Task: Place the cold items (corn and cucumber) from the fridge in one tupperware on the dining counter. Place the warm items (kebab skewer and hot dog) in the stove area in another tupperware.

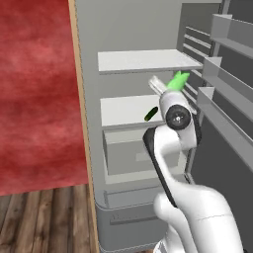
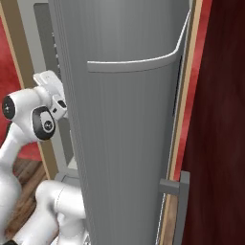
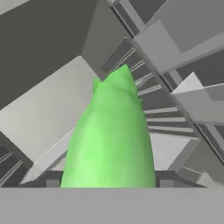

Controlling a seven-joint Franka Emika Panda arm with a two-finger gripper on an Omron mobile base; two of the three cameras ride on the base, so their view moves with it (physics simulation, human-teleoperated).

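Arm reaches up into the open fridge (image 1: 133, 59), claw (image 1: 170, 86) clamped round the green corn (image 3: 111, 140), cucumber (image 1: 150, 114) lying on the shelf below.

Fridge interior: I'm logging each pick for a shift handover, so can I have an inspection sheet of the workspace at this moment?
Surface: white fridge shelves, two stacked, inside the open grey fridge.
Job's things: bright green husked ear of corn held in the jaws, lifted above the lower shelf; small dark green cucumber lying on the lower shelf.
Clutter: nothing seen.
Grippers: two-finger gripper inside the fridge, jaws shut on the corn.
Cables: nothing seen.
Surroundings: tall grey fridge door with curved handle swung open; door racks to the right; red wall; wooden plank floor.
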